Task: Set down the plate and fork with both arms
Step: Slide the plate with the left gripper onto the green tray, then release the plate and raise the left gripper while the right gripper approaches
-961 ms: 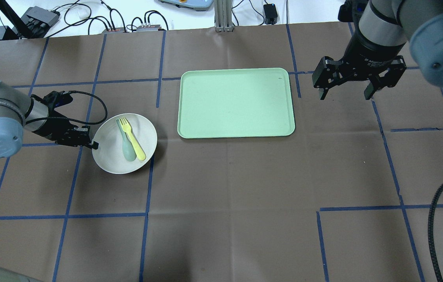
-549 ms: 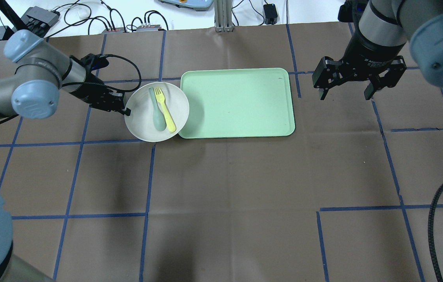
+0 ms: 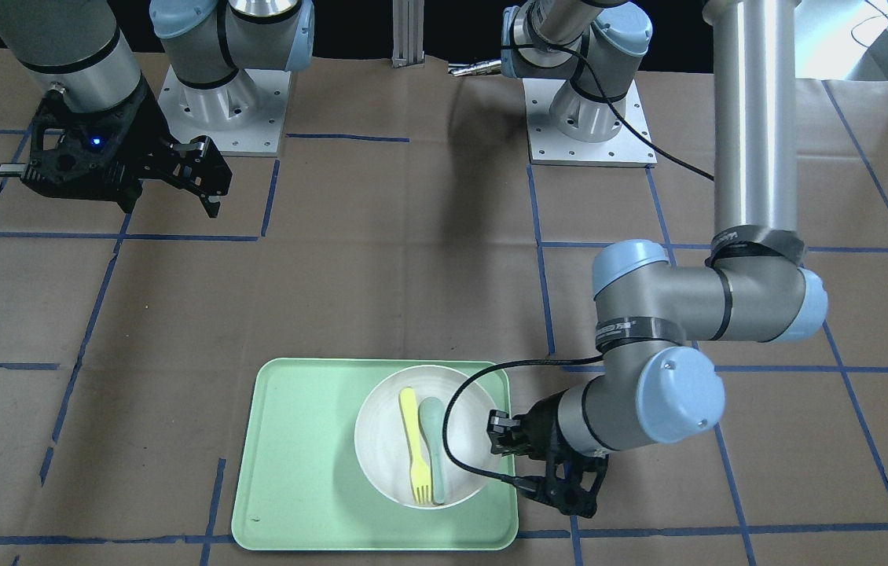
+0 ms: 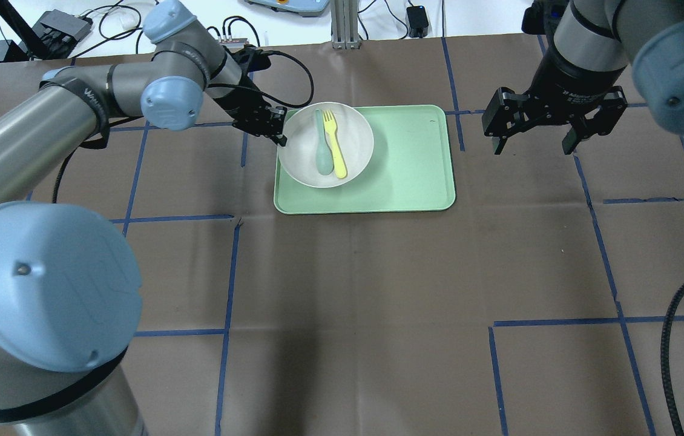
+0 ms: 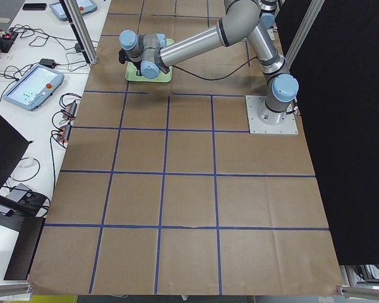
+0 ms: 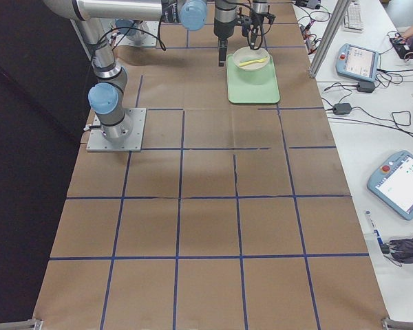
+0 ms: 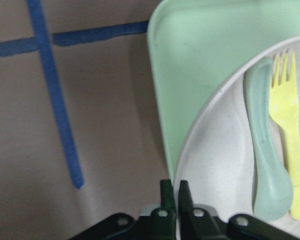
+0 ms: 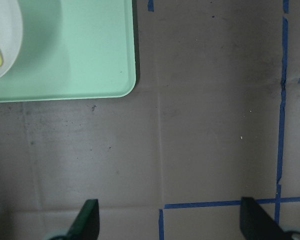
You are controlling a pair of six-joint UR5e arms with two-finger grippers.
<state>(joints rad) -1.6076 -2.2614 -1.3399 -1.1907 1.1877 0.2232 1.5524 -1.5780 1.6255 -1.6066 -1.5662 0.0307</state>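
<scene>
The off-white plate point(image 4: 299, 151) is over the left part of the mint-green tray point(image 4: 408, 163). I cannot tell whether it rests on the tray. The yellow fork point(image 4: 335, 144) and a grey-green spoon point(image 4: 321, 148) lie side by side in it. My left gripper point(image 4: 281, 130) is shut on the plate's left rim, and the left wrist view point(image 7: 174, 187) shows the jaws pinched on it. My right gripper point(image 4: 532, 142) is open and empty above the table, right of the tray. The front view also shows the plate point(image 3: 385, 448) and fork point(image 3: 415, 456).
The tray's right half point(image 3: 295, 456) is bare. Cables and small boxes point(image 4: 221, 42) and an aluminium post point(image 4: 345, 24) line the table's far edge. A black cable point(image 4: 675, 339) hangs at the near right. Blue tape lines cross the brown table cover.
My left arm has carried the plate, with fork and spoon in it, from the table left of the tray to over the tray's left part. The right arm has not moved.
</scene>
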